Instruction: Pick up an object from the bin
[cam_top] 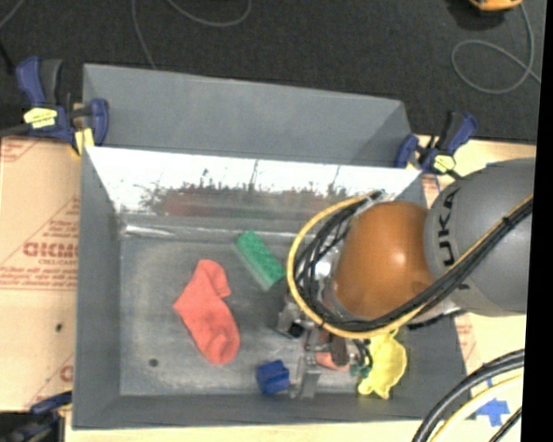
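Camera view: pincer (306, 374) in grey metal bin (105, 280), grip state cannot be told. Just beside it one blue block (272, 378); beyond, one crumpled red cloth (209, 312), one green block (260, 258).

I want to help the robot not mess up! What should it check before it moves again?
1. Gripper is down inside the bin, near the front wall: ok.
2. A thing to pick is close by: a small blue thing lies right beside the gripper, toward the view's left: ok.
3. Gripper is lined up over that blue thing: cannot tell, the wrist hides much of it.
4. Gripper is already holding something: cannot tell.
5. Room on the other side: a yellow thing lies close by and may get bumped: not ok.
6. Red cloth and green block lie apart from the gripper: ok.
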You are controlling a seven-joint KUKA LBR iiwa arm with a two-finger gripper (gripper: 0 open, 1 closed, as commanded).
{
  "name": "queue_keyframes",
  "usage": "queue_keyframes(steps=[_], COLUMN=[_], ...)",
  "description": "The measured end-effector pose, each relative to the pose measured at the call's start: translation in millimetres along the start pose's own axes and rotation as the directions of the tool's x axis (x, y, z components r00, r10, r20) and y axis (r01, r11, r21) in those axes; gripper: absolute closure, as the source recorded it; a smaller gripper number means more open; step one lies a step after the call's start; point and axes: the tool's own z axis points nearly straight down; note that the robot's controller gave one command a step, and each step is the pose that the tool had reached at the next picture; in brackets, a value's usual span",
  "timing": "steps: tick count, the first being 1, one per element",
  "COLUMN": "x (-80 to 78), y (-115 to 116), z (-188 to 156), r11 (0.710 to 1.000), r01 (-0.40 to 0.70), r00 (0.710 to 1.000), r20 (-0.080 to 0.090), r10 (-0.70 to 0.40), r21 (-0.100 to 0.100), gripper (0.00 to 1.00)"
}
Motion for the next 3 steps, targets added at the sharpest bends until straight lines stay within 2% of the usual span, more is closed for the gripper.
queue_keyframes(steps=[1, 2, 3], x=[-2.0, -9.7, -18.3], y=[0.1, 19.7, 20.1], z=[-3.8, 24.3, 55.9], r11=[1.000, 0.995, 0.946], r01=[0.000, 0.103, 0.326], r00=[1.000, 0.995, 0.946], r20=[0.008, 0.010, 0.007], r10=[0.000, -0.103, -0.326], r21=[0.000, 0.003, 0.002], gripper=[0.00, 0.00, 1.00])
